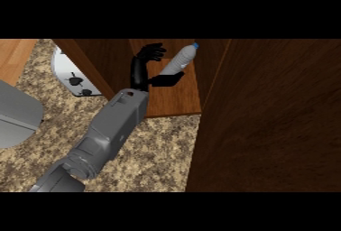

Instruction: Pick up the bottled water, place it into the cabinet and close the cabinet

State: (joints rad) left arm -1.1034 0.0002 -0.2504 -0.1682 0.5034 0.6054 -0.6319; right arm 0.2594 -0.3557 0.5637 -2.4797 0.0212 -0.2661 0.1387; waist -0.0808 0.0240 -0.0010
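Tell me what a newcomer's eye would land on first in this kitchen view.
First, the robot hand at top centre, reaching into the open cabinet with the water bottle tilted against its thumb, blue cap up. Next, the dark wooden cabinet door fills the right side, standing open over the speckled counter. At the left edge a white toaster peeks out beside the cabinet wall.
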